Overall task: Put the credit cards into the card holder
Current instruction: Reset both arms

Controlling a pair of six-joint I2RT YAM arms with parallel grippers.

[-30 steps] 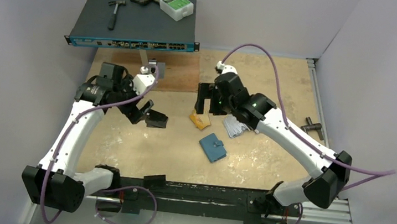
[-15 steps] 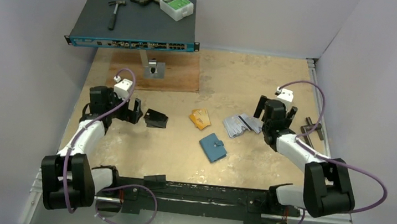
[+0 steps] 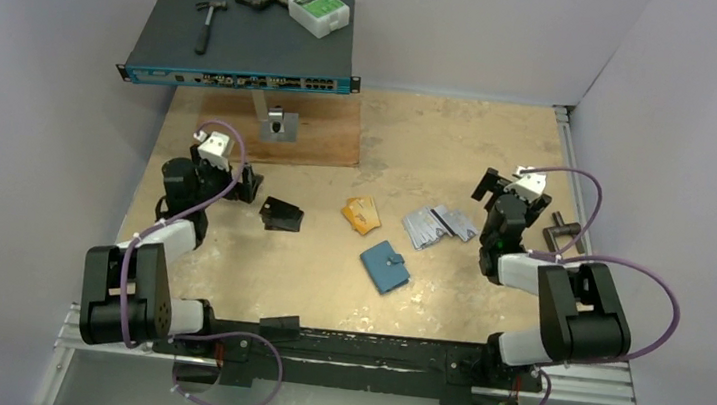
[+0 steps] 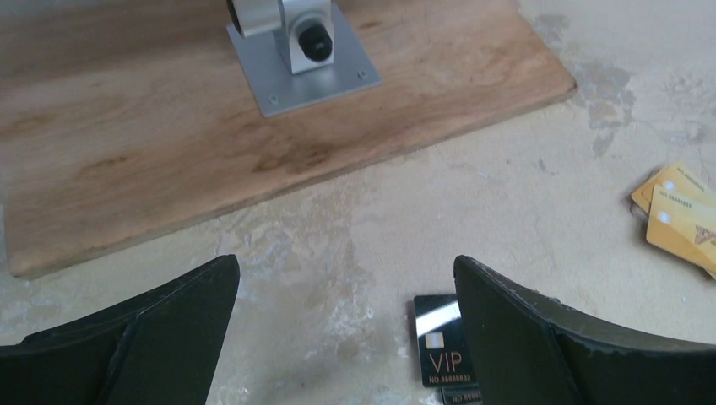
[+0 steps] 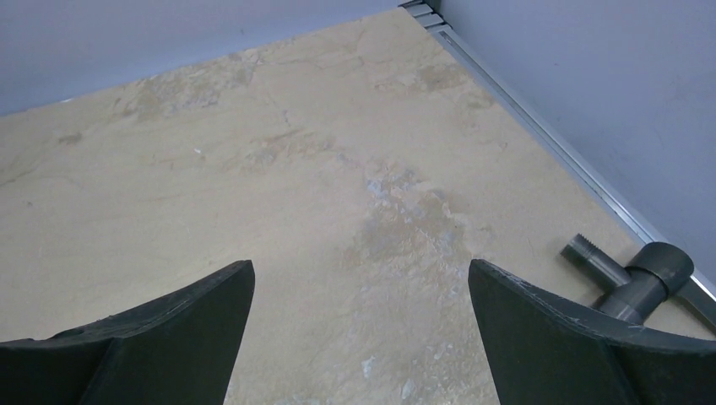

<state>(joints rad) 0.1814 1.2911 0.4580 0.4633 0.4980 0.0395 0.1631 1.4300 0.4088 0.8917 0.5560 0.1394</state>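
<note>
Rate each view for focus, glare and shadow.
Top external: even, soft light, only faint shadows, everything sharp though the orange-gold cards are small. Left wrist: wooden board crisp, a bright glare band on the black VIP card. Right wrist: table sharp, the right gripper's fingers dark, lacking detail.
</note>
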